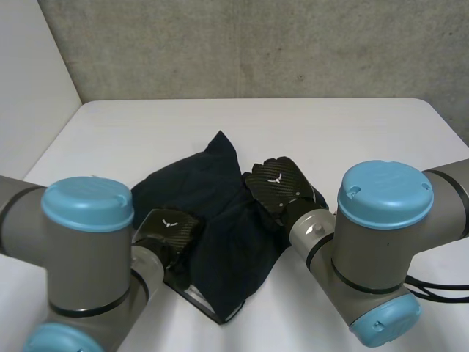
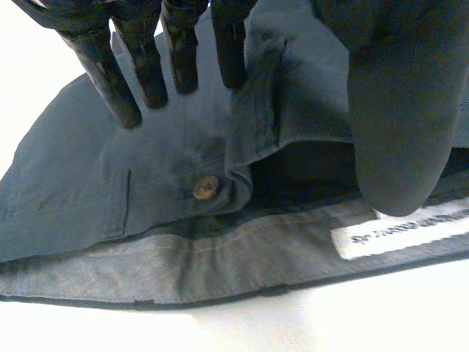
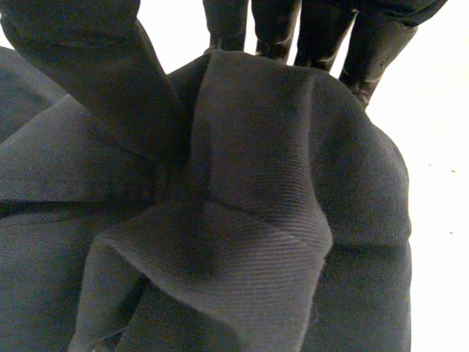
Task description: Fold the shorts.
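Observation:
The dark navy shorts (image 1: 220, 213) lie crumpled in the middle of the white table (image 1: 308, 125). My left hand (image 1: 170, 233) rests on their near left part by the waistband, fingers (image 2: 150, 66) straight on the cloth and thumb spread, open. Under it I see the shorts' front (image 2: 110, 191), a button (image 2: 206, 187) and a white label (image 2: 403, 231) inside the grey waistband. My right hand (image 1: 277, 183) is on the right side of the shorts. Its thumb (image 3: 95, 66) and fingers (image 3: 308, 29) have closed on a raised bunch of the cloth (image 3: 256, 220).
A grey wall (image 1: 256, 44) rises behind the table's far edge and a white panel (image 1: 29, 73) stands at the left. Bare tabletop lies beyond the shorts and to both sides. My arms cross the near corners.

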Available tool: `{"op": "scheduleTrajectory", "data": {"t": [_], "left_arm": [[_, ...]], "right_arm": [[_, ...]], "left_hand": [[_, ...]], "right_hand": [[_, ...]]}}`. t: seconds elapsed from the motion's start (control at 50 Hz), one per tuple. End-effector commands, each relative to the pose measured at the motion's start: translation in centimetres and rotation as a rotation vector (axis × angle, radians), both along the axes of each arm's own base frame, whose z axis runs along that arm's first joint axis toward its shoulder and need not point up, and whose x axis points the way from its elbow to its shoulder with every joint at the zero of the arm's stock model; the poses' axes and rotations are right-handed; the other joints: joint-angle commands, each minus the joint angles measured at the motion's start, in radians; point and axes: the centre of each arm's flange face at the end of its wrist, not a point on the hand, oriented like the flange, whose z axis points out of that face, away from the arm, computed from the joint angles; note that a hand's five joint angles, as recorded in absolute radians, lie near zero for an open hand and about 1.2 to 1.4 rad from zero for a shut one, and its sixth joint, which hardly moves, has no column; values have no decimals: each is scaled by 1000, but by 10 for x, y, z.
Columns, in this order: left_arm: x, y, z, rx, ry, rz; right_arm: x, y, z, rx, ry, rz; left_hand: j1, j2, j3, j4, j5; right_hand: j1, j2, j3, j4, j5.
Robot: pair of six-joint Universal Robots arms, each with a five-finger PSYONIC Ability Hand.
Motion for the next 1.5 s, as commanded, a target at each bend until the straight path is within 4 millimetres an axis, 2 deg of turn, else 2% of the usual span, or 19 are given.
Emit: {"op": "scheduleTrajectory", "data": {"t": [0.02, 0.06, 0.1, 0.24, 0.42, 0.5, 0.62, 0.72, 0.78, 0.8, 0.86, 0.94, 0.96, 1.06, 1.1, 1.2, 1.3, 1.4, 1.5], "left_arm": [[-17, -11, -9, -67, 22, 11], [-20, -14, -11, -83, 34, 11], [-23, -19, -10, -117, 59, 15], [-6, -53, 3, -218, 88, 150], [72, -144, 77, -496, 30, 416], [84, -172, 117, -651, 25, 463], [77, -186, 185, -861, 122, 476], [40, -170, 236, -993, 253, 400], [11, -160, 232, -982, 287, 321], [-13, -151, 223, -962, 305, 245], [-50, -134, 202, -915, 318, 112], [-105, -97, 153, -808, 318, -115], [-127, -78, 128, -754, 312, -210], [-162, -32, 68, -625, 275, -385], [-168, -19, 51, -591, 259, -422], [-177, 16, 15, -510, 214, -507], [-166, 26, 2, -445, 158, -523], [-151, 32, 30, -449, 159, -512], [-124, 30, 79, -504, 206, -461]], "right_arm": [[-2, 2, 0, 36, 2, -7], [-3, 3, 1, 47, 2, -11], [-5, 2, 5, 52, 1, -25], [-17, -14, 12, 44, -6, -86], [-31, -31, 21, 27, -21, -141], [-31, -32, 21, 26, -22, -144], [-31, -32, 22, 25, -25, -143], [-32, -32, 24, 23, -33, -149], [-34, -34, 27, 17, -36, -154], [-36, -37, 28, 14, -40, -167], [-40, -42, 32, 5, -46, -185], [-52, -55, 41, -19, -60, -236], [-59, -62, 44, -28, -67, -270], [-80, -84, 58, -56, -105, -380], [-91, -93, 63, -67, -122, -422], [-105, -107, 70, -86, -135, -466], [-108, -111, 73, -95, -137, -471], [-107, -110, 75, -97, -131, -466], [-105, -108, 74, -78, -121, -442]], "left_hand": [[636, 636, 643, 642, 641], [878, 878, 885, 884, 883], [1077, 1078, 1084, 1084, 1083], [1078, 1079, 1085, 1085, 1084], [1078, 1079, 1085, 1085, 1084], [1078, 1079, 1085, 1085, 1084], [1078, 1079, 1085, 1085, 1084], [1078, 1079, 1085, 1085, 1084], [1078, 1079, 1085, 1085, 1084], [1078, 1079, 1085, 1085, 1084], [1078, 1079, 1085, 1085, 1084], [1078, 1079, 1085, 1085, 1084], [1078, 1079, 1085, 1085, 1084], [1078, 1079, 1085, 1085, 1084], [1078, 1079, 1085, 1085, 1084], [246, 246, 253, 253, 251], [186, 187, 193, 193, 192], [86, 87, 93, 93, 92], [16, 16, 23, 23, 21]], "right_hand": [[-517, -698, -700, -716, -679], [-772, -953, -954, -970, -934], [-772, -953, -954, -970, -934], [-772, -953, -954, -970, -934], [-772, -953, -954, -970, -934], [-772, -953, -954, -970, -934], [-772, -953, -954, -970, -934], [-772, -953, -954, -970, -934], [-772, -953, -954, -970, -934], [-772, -953, -954, -970, -934], [-772, -953, -954, -970, -934], [-772, -953, -954, -970, -934], [-772, -953, -954, -970, -934], [-772, -953, -954, -970, -934], [-772, -953, -954, -970, -934], [-772, -953, -954, -970, -934], [-772, -953, -954, -970, -934], [-772, -953, -954, -970, -934], [-772, -953, -954, -970, -934]]}}
